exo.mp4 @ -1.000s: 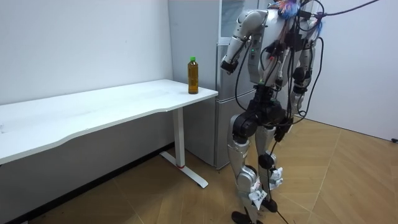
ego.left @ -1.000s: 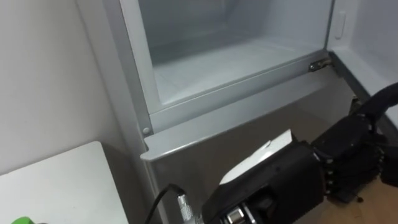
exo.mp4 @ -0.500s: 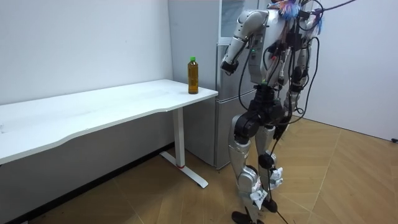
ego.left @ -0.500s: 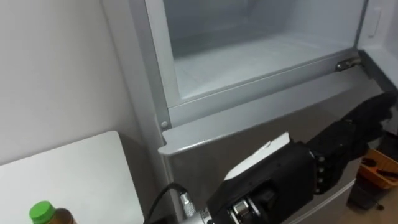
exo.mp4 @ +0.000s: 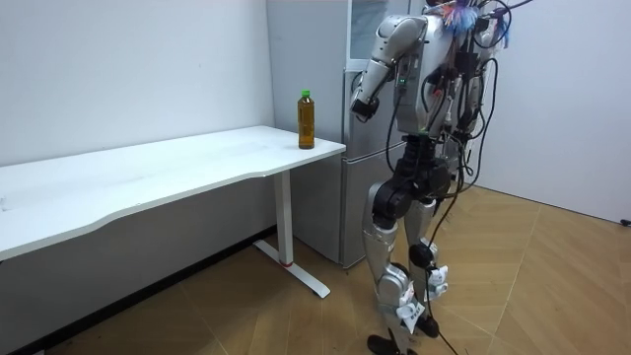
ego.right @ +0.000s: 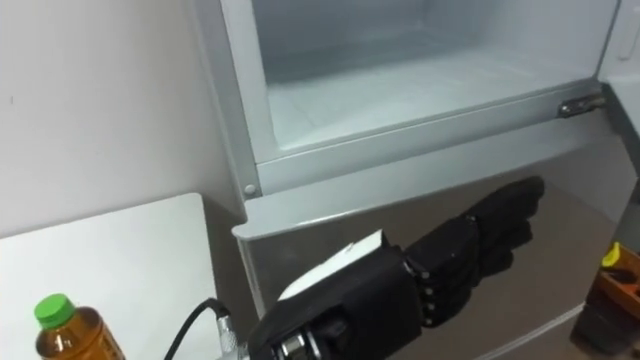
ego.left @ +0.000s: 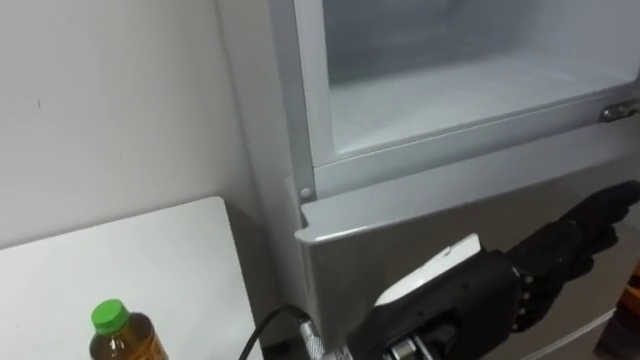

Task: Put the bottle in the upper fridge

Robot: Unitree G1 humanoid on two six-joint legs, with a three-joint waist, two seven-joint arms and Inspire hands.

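A bottle [ego.left: 125, 340] of amber drink with a green cap stands upright on the white table [ego.left: 150, 260], close to its corner by the fridge; the room view has the bottle [exo.mp4: 307, 120] there too. The upper fridge compartment [ego.left: 450, 80] is open and bare inside. My left hand [ego.right: 480, 245] is open and holds nothing. It hovers in front of the grey lower fridge door [ego.left: 450, 215], to the right of the bottle and apart from it. In the room view my left hand [exo.mp4: 360, 106] is raised at chest height, and my right arm hangs at my side.
I stand close before the fridge [exo.mp4: 365, 148], which sits against the wall beside the table's end. A white wall [ego.left: 110, 110] rises behind the table. The long table top [exo.mp4: 148, 177] runs toward the room view's left. Wooden floor [exo.mp4: 552, 286] lies open behind me.
The eye view has swung to my left, so the fridge slid rightward and the bottle came into sight at the lower left. My left hand stays raised before the lower door.
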